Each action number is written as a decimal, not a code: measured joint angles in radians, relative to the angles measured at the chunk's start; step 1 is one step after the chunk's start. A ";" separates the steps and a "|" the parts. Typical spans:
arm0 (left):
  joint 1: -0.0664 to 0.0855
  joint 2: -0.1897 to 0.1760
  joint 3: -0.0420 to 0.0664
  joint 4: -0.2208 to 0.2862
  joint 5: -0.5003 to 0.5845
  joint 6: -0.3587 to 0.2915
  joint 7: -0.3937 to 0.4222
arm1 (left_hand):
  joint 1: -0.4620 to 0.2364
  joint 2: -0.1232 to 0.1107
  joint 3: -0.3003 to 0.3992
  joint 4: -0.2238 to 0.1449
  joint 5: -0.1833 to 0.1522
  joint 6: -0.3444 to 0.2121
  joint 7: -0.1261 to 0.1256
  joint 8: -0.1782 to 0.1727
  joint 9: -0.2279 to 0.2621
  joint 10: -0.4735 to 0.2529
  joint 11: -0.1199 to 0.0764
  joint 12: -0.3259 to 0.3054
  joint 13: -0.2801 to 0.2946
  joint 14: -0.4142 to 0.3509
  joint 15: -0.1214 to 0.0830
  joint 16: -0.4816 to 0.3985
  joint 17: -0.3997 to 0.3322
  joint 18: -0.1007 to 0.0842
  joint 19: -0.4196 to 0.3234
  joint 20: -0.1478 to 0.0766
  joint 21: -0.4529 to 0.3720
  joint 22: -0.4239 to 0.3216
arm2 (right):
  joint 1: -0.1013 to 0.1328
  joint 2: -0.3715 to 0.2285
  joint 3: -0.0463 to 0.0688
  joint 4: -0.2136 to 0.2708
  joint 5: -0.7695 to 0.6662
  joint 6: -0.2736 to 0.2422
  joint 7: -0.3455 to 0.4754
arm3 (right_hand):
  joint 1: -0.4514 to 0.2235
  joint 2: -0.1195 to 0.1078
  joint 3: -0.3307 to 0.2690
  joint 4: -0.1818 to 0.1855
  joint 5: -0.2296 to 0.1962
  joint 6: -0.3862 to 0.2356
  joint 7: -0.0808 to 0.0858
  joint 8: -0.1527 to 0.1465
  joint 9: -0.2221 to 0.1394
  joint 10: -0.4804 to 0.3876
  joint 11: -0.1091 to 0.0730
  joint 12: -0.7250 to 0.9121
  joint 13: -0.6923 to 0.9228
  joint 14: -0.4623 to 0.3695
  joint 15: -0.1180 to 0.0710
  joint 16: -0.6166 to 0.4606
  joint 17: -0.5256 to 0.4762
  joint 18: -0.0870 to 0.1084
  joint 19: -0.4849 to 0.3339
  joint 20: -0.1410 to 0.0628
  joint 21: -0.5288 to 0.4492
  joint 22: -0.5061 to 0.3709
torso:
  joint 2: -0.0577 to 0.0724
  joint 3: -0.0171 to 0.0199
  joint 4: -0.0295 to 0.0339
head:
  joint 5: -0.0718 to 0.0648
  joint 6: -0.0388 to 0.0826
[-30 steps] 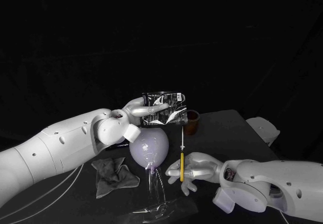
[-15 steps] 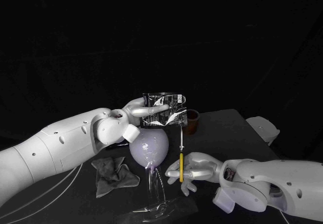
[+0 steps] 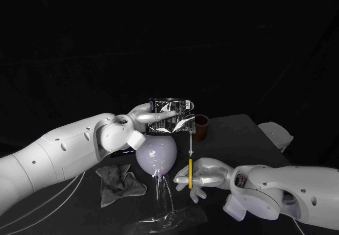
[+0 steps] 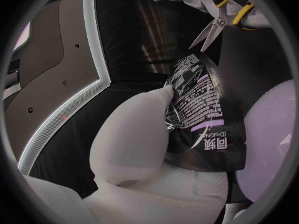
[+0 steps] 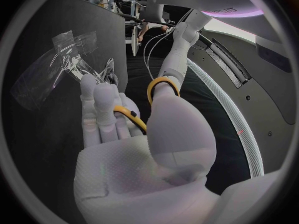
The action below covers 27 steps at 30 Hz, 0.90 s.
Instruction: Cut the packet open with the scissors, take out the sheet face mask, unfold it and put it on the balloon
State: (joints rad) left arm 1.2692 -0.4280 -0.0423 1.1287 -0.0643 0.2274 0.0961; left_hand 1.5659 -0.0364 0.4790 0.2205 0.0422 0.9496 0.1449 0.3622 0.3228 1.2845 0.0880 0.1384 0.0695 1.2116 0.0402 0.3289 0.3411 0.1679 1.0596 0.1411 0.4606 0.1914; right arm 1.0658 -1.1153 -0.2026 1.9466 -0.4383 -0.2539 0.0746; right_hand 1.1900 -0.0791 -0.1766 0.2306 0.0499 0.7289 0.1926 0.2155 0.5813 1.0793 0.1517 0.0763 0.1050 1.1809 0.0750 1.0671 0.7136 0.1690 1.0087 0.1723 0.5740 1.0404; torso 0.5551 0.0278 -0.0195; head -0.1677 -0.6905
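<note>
over the black table (image 3: 236, 131), at frame centre, our left hand (image 3: 147, 116) grips the packet (image 3: 174, 115) upright; lower right, our right hand (image 3: 207, 175) holds the scissors (image 3: 190, 167), tips up. we advise seating the packet's edge between opened blades before closing

1 packet (image 3: 172, 115), 1 scissors (image 3: 190, 166), 1 balloon (image 3: 157, 152), 1 cup (image 3: 202, 126), 1 cloth (image 3: 120, 183).

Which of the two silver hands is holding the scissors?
The right hand, low over the table, grips the scissors by their yellow handles. The left hand instead holds the packet raised.
</note>
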 measured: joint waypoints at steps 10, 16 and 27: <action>0.000 -0.003 0.000 0.000 -0.003 0.005 -0.007 | -0.005 0.005 0.003 -0.003 0.004 -0.003 0.000 0.000 0.000 0.000 0.000 0.000 0.000 0.005 -0.002 0.004 0.002 -0.006 0.000 0.000 0.007 0.003 | 0.015 -0.001 0.001 -0.005 0.000 -0.003 0.004 | 0.008 0.008 -0.007 0.001 0.000 0.001 -0.001 0.005 0.001 0.000 0.000 0.004 -0.004 -0.003 -0.003 0.000 -0.003 0.004 0.000 0.000 0.000 -0.001 | 0.000 0.0000 -0.0002 | -0.001 0.002; 0.000 -0.004 0.000 0.000 -0.005 0.006 -0.012 | -0.005 0.005 0.007 -0.007 0.003 -0.003 0.000 0.000 0.000 -0.001 0.001 0.000 0.000 0.005 -0.002 0.004 0.004 -0.006 0.000 0.000 0.007 0.004 | 0.023 -0.001 0.001 -0.006 0.000 -0.006 0.007 | 0.013 0.013 -0.010 0.004 0.000 0.001 -0.001 0.012 0.001 0.004 -0.003 0.004 -0.007 -0.003 -0.004 0.000 -0.003 0.003 0.000 0.000 0.000 -0.001 | 0.000 0.0001 -0.0002 | -0.002 0.002; 0.001 -0.004 0.001 0.000 -0.010 0.004 -0.019 | -0.006 0.004 0.010 -0.004 0.003 -0.005 -0.002 -0.001 0.001 0.002 -0.002 -0.004 0.000 0.005 -0.002 0.004 0.005 0.002 0.004 -0.004 0.007 0.004 | 0.042 -0.001 0.001 -0.007 0.000 -0.011 0.012 | 0.046 0.046 -0.044 0.000 0.000 0.036 0.004 0.050 0.000 0.025 -0.014 0.039 -0.011 0.009 -0.016 0.025 0.005 0.001 0.003 -0.003 0.005 -0.001 | 0.000 0.0003 -0.0009 | -0.001 -0.001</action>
State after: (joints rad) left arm 1.2700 -0.4319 -0.0414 1.1289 -0.0741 0.2314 0.0776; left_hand 1.5603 -0.0320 0.4888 0.2165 0.0457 0.9443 0.1434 0.3617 0.3237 1.2868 0.0857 0.1343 0.0697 1.2170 0.0382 0.3329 0.3456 0.1700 1.0632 0.1375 0.4675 0.1951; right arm 1.1081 -1.1160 -0.2015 1.9397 -0.4384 -0.2647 0.0862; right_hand 1.2360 -0.0327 -0.2210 0.2304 0.0499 0.7645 0.1969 0.2658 0.5817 1.1045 0.1373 0.1152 0.0944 1.1901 0.0589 1.0922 0.7190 0.1699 1.0114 0.1694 0.5789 1.0392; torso 0.5551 0.0281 -0.0203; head -0.1688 -0.6911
